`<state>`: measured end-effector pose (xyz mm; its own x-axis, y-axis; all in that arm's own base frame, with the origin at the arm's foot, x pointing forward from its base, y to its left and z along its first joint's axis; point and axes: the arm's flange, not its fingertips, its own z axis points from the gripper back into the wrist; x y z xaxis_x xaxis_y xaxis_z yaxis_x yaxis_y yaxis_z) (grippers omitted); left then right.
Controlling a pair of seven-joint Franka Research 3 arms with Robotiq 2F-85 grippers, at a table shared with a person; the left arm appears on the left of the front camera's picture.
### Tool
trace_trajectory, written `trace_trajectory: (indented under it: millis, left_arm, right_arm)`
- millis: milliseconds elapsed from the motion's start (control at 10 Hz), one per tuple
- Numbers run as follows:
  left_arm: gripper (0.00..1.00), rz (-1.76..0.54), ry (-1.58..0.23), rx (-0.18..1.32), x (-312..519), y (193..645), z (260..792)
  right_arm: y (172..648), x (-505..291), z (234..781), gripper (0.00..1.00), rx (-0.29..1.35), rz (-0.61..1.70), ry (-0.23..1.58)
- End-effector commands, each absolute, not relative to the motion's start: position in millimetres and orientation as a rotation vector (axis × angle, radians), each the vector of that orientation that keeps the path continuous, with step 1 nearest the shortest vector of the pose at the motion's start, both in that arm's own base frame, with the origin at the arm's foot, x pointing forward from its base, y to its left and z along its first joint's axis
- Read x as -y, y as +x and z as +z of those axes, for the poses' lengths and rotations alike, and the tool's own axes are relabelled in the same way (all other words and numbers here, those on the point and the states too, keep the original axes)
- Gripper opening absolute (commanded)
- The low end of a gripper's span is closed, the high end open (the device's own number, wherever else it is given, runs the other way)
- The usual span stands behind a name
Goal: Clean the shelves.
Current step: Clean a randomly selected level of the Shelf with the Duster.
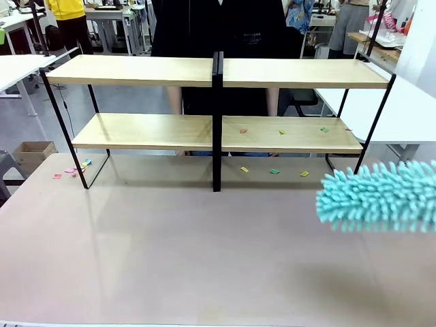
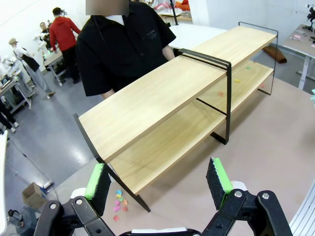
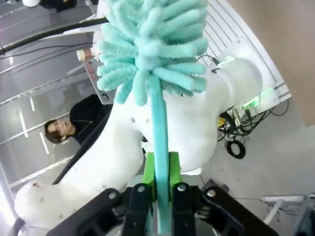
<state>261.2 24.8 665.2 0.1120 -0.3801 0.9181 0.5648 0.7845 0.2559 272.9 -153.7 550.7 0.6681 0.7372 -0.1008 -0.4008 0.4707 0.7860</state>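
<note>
The shelves, two light wooden tiers on a thin black frame with a black centre post, stand across the table's far half; in the left wrist view the shelves run diagonally. Small coloured paper scraps lie on the lower right board. A teal fluffy duster reaches in from the right, in front of the shelves. My right gripper is shut on the duster's teal handle, head pointing left. My left gripper is open, above the table's left corner, nothing between its green pads.
More scraps lie on the table under the right half, and others by the left leg. A person in black stands behind the shelves. White tables flank both sides. A cardboard box sits on the floor at left.
</note>
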Motion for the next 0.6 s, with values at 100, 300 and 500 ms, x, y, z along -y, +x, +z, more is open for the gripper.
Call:
trace_trajectory:
  millis: [100, 300, 500]
  left_arm:
    - [1.0, -0.696, -0.165, 1.282, -24.7, 261.2, 665.2]
    - [1.0, -0.696, -0.165, 1.282, -24.7, 261.2, 665.2]
    - [1.0, -0.696, -0.165, 1.282, -24.7, 261.2, 665.2]
  right_arm:
    - [272.9, 153.7, 550.7, 0.13, -0.466, 0.728, 0.813]
    - [272.9, 153.7, 550.7, 0.13, -0.466, 0.728, 0.813]
    - [272.9, 153.7, 550.7, 0.13, -0.466, 0.728, 0.813]
